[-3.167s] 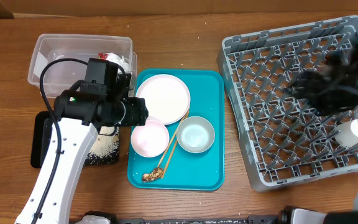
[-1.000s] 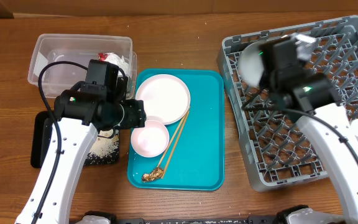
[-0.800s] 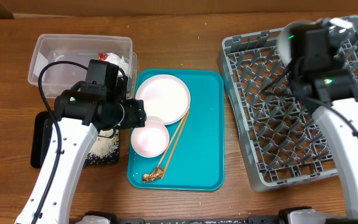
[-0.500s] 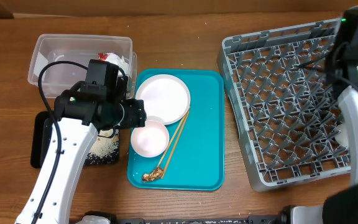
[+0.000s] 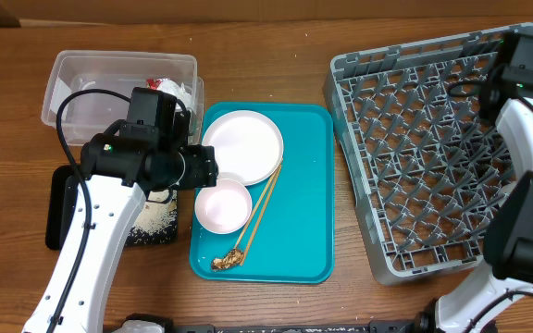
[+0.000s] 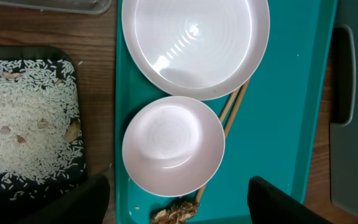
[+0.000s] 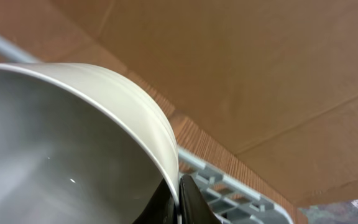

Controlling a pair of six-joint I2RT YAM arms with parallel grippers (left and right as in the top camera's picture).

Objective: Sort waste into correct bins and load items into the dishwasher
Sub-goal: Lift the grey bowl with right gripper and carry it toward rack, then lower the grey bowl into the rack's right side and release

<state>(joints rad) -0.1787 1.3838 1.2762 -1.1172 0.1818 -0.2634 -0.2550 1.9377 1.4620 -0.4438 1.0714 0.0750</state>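
My left gripper (image 6: 182,194) hangs open over the teal tray (image 5: 303,231), its fingers either side of the pink bowl (image 6: 173,146). Behind that bowl lies a white plate (image 6: 194,43), with chopsticks (image 6: 232,109) along its right side and a brown food scrap (image 6: 174,211) at their near end. My right gripper (image 7: 179,202) is shut on the rim of a pale grey bowl (image 7: 61,143), held above the back edge of the grey dish rack (image 7: 229,186). In the overhead view the right arm (image 5: 526,83) stands over the rack's (image 5: 415,157) far right side and the bowl is hidden.
A clear plastic bin (image 5: 100,92) with some waste in it stands at the back left. A black tray of spilled rice (image 6: 23,118) lies left of the teal tray. Brown cardboard rises behind the rack.
The grey bowl has left the teal tray. My right arm has swung with it from the rack's left part to its far right back corner. The left arm has not moved.
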